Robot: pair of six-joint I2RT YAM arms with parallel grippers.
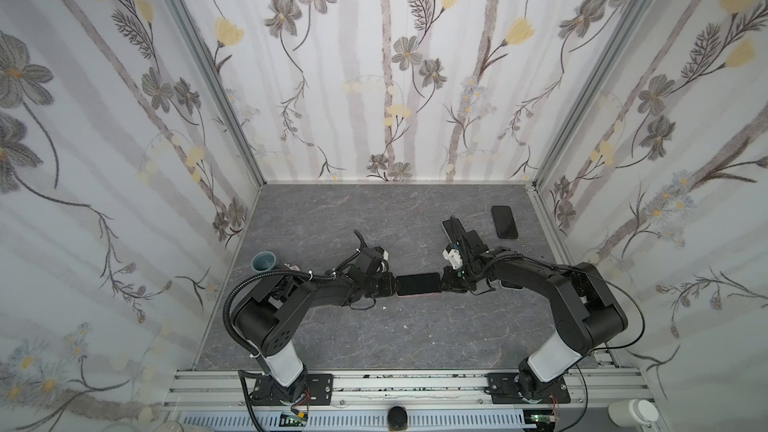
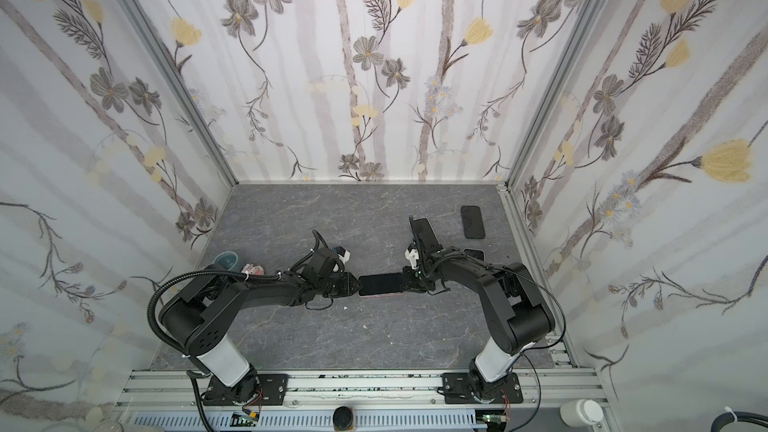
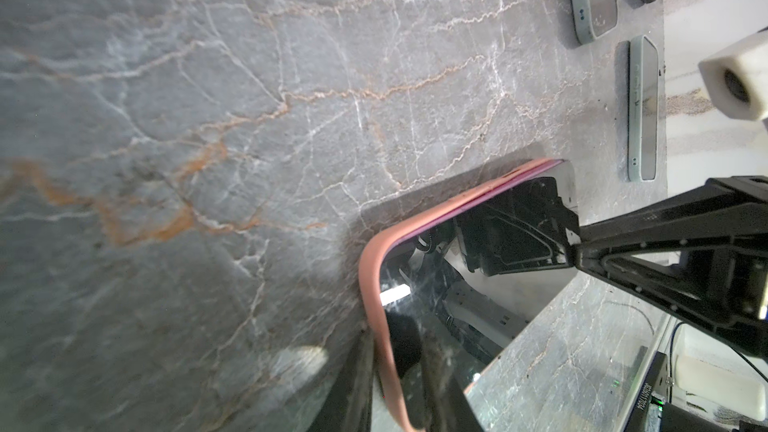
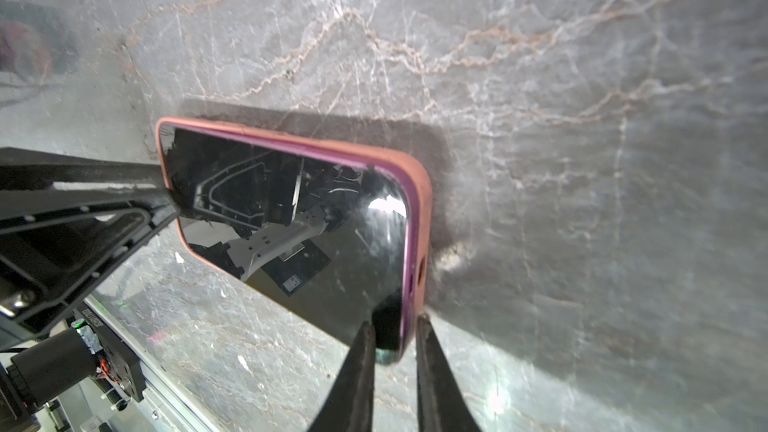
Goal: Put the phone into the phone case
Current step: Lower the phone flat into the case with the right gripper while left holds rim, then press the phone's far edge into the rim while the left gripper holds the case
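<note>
**Top views.** The black-glass, purple-rimmed phone (image 1: 417, 284) sits in its salmon-pink rubbery phone case (image 1: 417, 294). It bridges the left gripper (image 1: 394, 285) and the right gripper (image 1: 443, 283) over the middle of the grey veined tabletop (image 1: 415, 338). Only these views show the teal cup (image 1: 264, 261).

**Left wrist.** The left gripper (image 3: 390, 367) is narrowly closed on the cased phone's near end. At the far corner the pink lip (image 3: 519, 172) seems to part from the purple rim, which cannot be seen from above. That corner is probably unseated, so opposing pulls could peel the case back.

**Right wrist.** The right gripper (image 4: 395, 324) is narrowly clamped across the glass and the case back at the opposite end. A twist or an uneven squeeze could let the phone slip and drop.
</note>
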